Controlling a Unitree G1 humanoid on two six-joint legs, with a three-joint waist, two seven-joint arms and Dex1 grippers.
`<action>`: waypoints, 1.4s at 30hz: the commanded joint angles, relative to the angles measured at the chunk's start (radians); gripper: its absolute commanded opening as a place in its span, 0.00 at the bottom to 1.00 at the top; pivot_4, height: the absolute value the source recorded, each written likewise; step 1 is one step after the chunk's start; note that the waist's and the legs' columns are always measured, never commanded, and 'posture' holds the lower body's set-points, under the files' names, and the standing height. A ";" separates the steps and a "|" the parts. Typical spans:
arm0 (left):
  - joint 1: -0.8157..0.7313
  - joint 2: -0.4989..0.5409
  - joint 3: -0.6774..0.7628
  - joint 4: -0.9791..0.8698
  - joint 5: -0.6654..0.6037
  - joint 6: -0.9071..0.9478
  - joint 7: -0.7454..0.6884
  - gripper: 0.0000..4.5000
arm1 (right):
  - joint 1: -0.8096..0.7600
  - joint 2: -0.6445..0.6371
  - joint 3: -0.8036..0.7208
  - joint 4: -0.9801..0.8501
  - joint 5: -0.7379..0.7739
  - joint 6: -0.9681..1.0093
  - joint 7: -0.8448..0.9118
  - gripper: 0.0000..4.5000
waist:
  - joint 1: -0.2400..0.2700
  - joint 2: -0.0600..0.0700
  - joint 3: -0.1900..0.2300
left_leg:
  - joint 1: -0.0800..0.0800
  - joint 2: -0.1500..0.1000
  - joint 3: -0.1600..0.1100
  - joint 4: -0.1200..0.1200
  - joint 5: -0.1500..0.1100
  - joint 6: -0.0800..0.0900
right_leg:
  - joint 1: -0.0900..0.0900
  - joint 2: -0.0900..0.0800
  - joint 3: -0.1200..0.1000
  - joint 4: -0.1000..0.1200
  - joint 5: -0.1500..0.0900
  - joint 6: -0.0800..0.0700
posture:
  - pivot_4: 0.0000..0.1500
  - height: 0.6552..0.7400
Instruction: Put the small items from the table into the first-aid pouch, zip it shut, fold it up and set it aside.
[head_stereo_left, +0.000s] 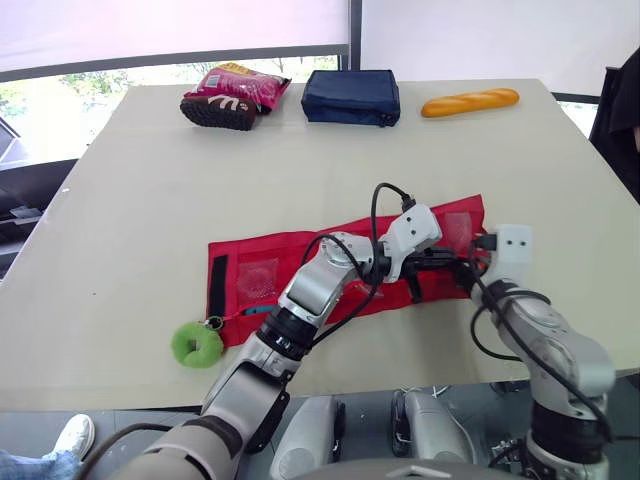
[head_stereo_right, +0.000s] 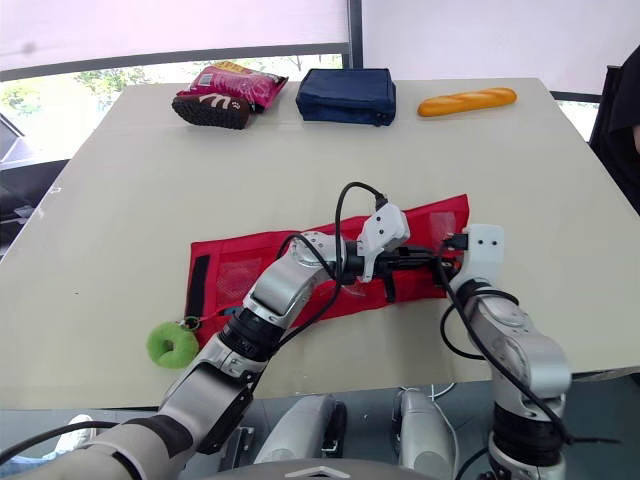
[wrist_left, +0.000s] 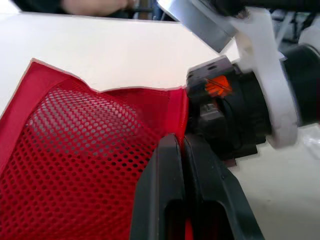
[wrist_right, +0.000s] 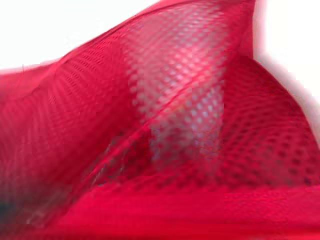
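pouch (head_stereo_left: 260, 270) lies at the table's (head_stereo_left: 150, 180) front; behind, left to right: snack bag (head_stereo_left: 235, 95), case (head_stereo_left: 351, 96), loaf (head_stereo_left: 470, 102).

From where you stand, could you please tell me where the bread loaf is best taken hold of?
I'd grip the bread loaf at its middle, from above, closing across its narrow width: it lies flat on the table, long axis left to right, nothing touching it.

- Beige table (head_stereo_left: 130, 200).
- Red first-aid pouch (head_stereo_left: 270, 265), unfolded flat near the front edge.
- Green ring (head_stereo_left: 197, 343) just beside the pouch's left end.
- Along the far edge: pink snack bag (head_stereo_left: 232, 95), navy bag (head_stereo_left: 351, 97), bread loaf (head_stereo_left: 470, 102).
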 joint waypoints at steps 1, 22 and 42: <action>-0.040 -0.001 0.015 0.083 0.021 -0.071 0.003 0.00 | 0.033 -0.072 -0.020 -0.164 0.089 0.049 0.088 0.71 | -0.005 0.000 0.000 | 0.000 0.001 0.000 0.000 -0.001 0.002 | 0.000 0.001 0.000 0.000 0.000 0.000 | 1.00 1.00; -0.083 -0.087 -0.033 0.242 0.046 -0.273 -0.097 0.00 | 0.340 -0.419 -0.456 -0.169 0.285 -0.183 0.475 0.71 | 0.003 0.000 0.000 | 0.001 0.002 0.000 0.000 -0.003 0.005 | 0.003 0.000 -0.002 -0.002 -0.002 0.004 | 1.00 1.00; 0.174 0.428 0.249 -0.467 -0.390 0.193 -0.363 1.00 | 0.265 -0.404 -0.260 0.145 0.256 -0.127 0.396 0.60 | 0.003 0.003 0.000 | 0.001 0.006 0.001 0.000 -0.002 0.004 | 0.002 0.001 -0.001 -0.002 0.000 0.000 | 1.00 1.00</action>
